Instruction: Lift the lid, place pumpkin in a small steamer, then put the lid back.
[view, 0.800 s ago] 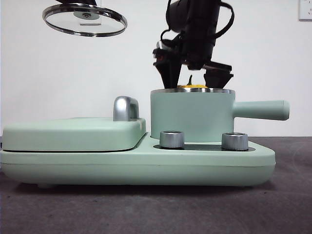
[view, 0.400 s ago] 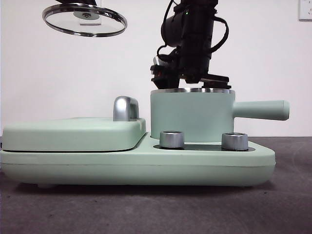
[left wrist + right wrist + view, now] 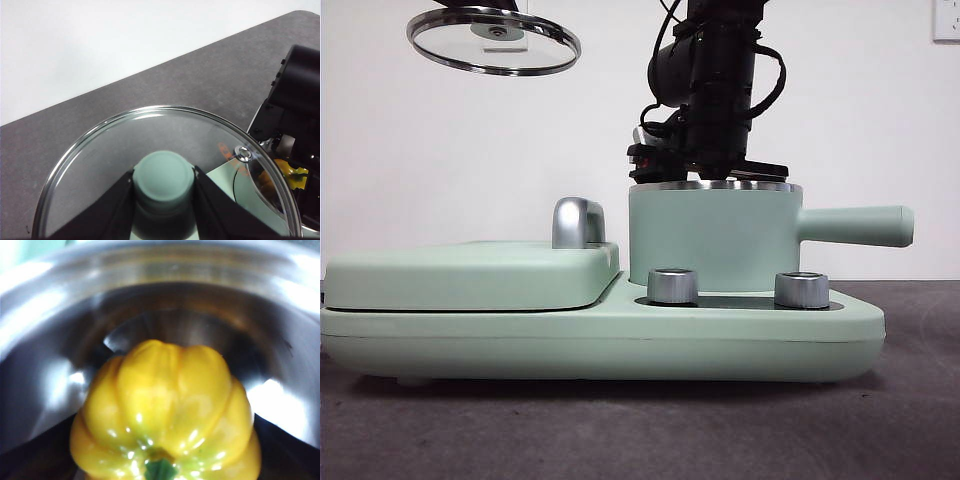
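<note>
My left gripper (image 3: pixel 163 175) is shut on the mint-green knob (image 3: pixel 164 170) of the glass lid (image 3: pixel 493 42) and holds it high above the left of the appliance. The small steamer (image 3: pixel 715 235) stands open on the right, its handle (image 3: pixel 850 225) pointing right. My right arm (image 3: pixel 715 90) reaches down into it, with the jaws below the rim. In the right wrist view my right gripper (image 3: pixel 160 462) holds the yellow-orange pumpkin (image 3: pixel 165 400) from both sides inside the steel pot wall (image 3: pixel 175 270). The pumpkin also shows in the left wrist view (image 3: pixel 281 167).
The flat mint-green griddle cover (image 3: pixel 470 275) with its chrome handle (image 3: pixel 577 222) lies left of the pot. Two steel dials (image 3: pixel 672 286) (image 3: pixel 801 290) sit on the base (image 3: pixel 600 345) in front of the pot. Dark tabletop lies around it.
My right gripper has gone down into the pot with the pumpkin, whose top no longer shows above the rim. The lid has stayed where it was.
</note>
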Robot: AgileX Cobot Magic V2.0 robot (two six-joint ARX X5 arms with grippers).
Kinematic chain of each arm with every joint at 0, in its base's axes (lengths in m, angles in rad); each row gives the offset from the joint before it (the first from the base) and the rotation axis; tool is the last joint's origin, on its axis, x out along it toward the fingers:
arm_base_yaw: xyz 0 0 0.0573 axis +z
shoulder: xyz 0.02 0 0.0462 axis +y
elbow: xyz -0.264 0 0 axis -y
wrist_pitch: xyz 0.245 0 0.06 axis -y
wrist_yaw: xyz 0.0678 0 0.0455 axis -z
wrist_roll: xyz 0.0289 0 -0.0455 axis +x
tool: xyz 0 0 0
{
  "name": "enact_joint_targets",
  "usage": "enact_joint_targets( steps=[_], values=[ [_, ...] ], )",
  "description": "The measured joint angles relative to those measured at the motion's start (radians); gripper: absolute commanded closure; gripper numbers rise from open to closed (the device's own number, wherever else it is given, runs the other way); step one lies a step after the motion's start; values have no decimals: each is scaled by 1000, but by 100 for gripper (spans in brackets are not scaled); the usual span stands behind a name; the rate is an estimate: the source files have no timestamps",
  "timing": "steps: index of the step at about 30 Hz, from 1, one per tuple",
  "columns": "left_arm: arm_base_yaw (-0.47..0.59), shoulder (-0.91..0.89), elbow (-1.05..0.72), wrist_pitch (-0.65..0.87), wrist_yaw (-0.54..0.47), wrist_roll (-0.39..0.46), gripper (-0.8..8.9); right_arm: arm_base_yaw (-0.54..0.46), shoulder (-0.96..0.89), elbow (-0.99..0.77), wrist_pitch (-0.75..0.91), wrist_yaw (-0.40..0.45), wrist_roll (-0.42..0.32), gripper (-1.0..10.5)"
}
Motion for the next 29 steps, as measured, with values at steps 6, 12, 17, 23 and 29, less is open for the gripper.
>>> enact_joint_targets(
  steps=[6, 12, 17, 23, 29],
  values=[
    [0, 0, 0, 0, 0, 0, 727, 0, 0, 0, 0, 2, 0, 418],
    [0, 0, 0, 0, 0, 0, 727, 1, 0, 8, 0, 1, -1, 408],
    [0, 0, 0, 0, 0, -2, 727, 0, 0, 39, -2, 6, -1, 409],
    [0, 0, 0, 0, 0, -6, 727, -2, -35, 169, -3, 20, 1, 409],
    [0, 0, 0, 0, 0, -11, 727, -1, -169, 171, -3, 20, 3, 409]
  ],
)
